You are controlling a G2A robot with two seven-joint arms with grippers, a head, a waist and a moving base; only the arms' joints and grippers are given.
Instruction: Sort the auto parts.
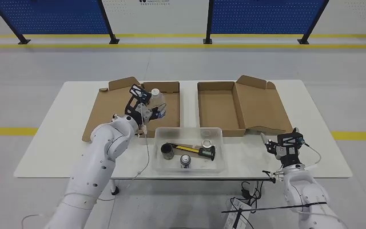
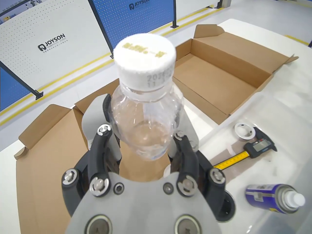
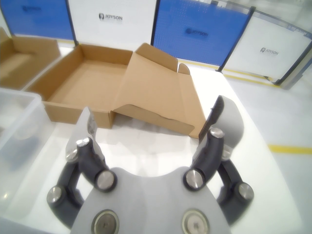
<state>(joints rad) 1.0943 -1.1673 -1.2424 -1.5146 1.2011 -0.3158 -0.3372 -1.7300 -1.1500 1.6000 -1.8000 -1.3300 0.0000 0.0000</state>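
The white worktop (image 1: 51, 143) carries two open cardboard boxes side by side, the left box (image 1: 170, 114) and the right box (image 1: 220, 109). Just in front of them is a clear plastic bin (image 1: 189, 129). In the bin lie a digital caliper (image 2: 258, 146) with a yellow rule, a blue spray can (image 2: 273, 198) standing upright, a black cylinder (image 1: 167, 151) and a metal ring (image 2: 244, 130). The left pincer (image 2: 145, 115) is clamped around a clear bottle (image 2: 146, 122) with a white cap, above the left box. The right pincer (image 3: 153, 108) is spread wide with nothing in it, well above the worktop near the right box's flap.
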